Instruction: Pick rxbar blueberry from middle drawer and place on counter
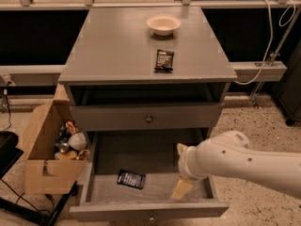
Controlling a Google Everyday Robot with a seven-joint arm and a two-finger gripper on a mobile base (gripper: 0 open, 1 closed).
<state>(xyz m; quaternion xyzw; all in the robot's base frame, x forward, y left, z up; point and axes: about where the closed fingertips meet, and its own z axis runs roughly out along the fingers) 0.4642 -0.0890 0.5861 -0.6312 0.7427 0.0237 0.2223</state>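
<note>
We see our gripper (pixel 177 171) low inside the open drawer (pixel 150 210), fingers spread apart and holding nothing. The blue bar (pixel 131 179) lies flat on the drawer floor to the gripper's left, not touching it. Above the gripper, the counter (pixel 108 51) carries a black bar (pixel 164 60) and a bowl (pixel 163 24).

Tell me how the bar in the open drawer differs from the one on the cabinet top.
The rxbar blueberry has a dark blue wrapper, the black bar a black one. The rxbar blueberry lies crosswise in the middle drawer, the black bar lengthwise on the counter. Both are small, flat, white-printed. The gripper hangs over the drawer's right side, jaws open, touching neither.
</note>
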